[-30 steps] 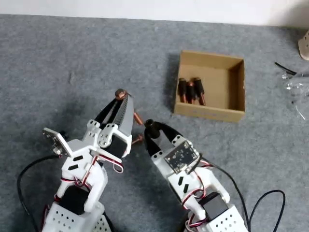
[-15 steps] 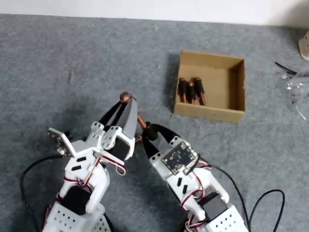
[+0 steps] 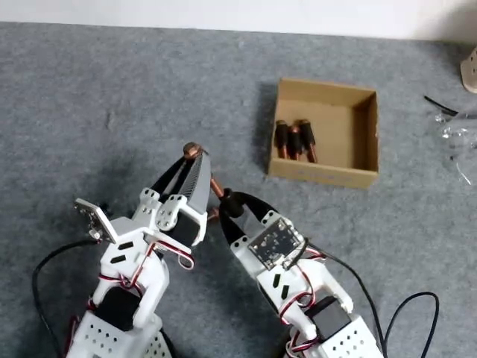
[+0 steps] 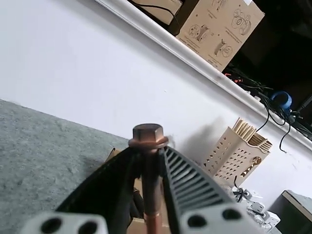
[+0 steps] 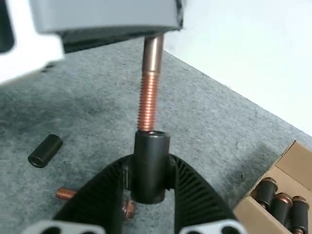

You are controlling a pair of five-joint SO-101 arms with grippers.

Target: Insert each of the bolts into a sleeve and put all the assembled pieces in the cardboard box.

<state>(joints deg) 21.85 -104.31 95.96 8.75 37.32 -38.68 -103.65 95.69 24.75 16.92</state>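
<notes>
My left gripper (image 3: 192,158) is shut on a copper bolt (image 4: 148,168), hex head (image 3: 192,150) up and threaded end (image 5: 147,105) pointing down toward the right arm. My right gripper (image 3: 232,206) is shut on a black sleeve (image 5: 149,163), held upright. The bolt's tip touches the sleeve's open mouth (image 5: 152,133). The cardboard box (image 3: 323,131) stands at the back right with three assembled pieces (image 3: 294,139) in it. On the carpet lie a loose black sleeve (image 5: 45,150) and another copper bolt (image 5: 92,200).
Grey carpet (image 3: 112,97) covers the table. A white wall (image 4: 73,73) runs along the back. Clear plastic bits and a black cable (image 3: 451,123) lie at the far right edge. A perforated beige holder (image 4: 236,153) stands beyond the box.
My left gripper has shifted right and down with the bolt, bringing its threaded tip to the mouth of the sleeve. The right gripper has edged slightly toward it.
</notes>
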